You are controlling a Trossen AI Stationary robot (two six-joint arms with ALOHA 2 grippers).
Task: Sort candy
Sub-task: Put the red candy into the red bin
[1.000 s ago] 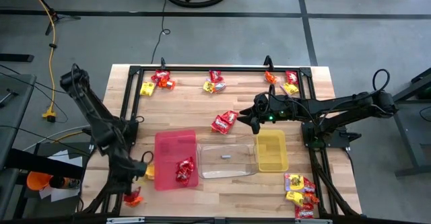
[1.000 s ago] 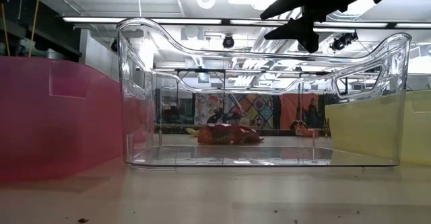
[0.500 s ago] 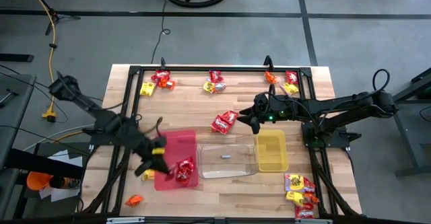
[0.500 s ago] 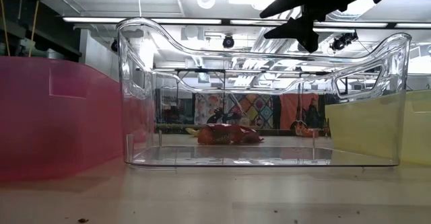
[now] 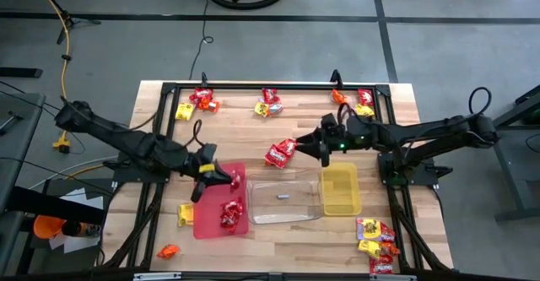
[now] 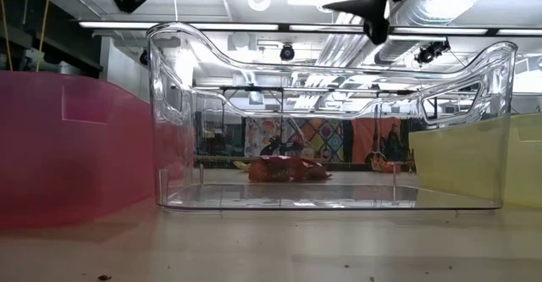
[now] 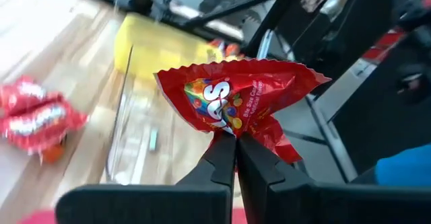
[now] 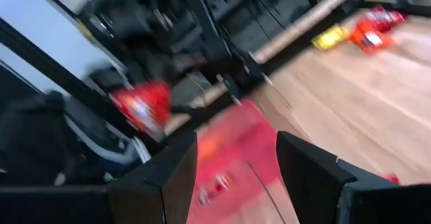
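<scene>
left jaws pinching one red candy packet (image 7: 237, 103), three trays (image 5: 285, 198)

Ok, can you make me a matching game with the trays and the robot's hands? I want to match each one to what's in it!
Things:
1. red tray
2. clear tray
3. yellow tray
4. left gripper

What it holds:
A. one small grey thing
B. a red candy packet, pinched between shut fingers
C. nothing inside
D. red candy packets lying in it

Pairs: 1-D, 2-A, 3-C, 4-B
</scene>
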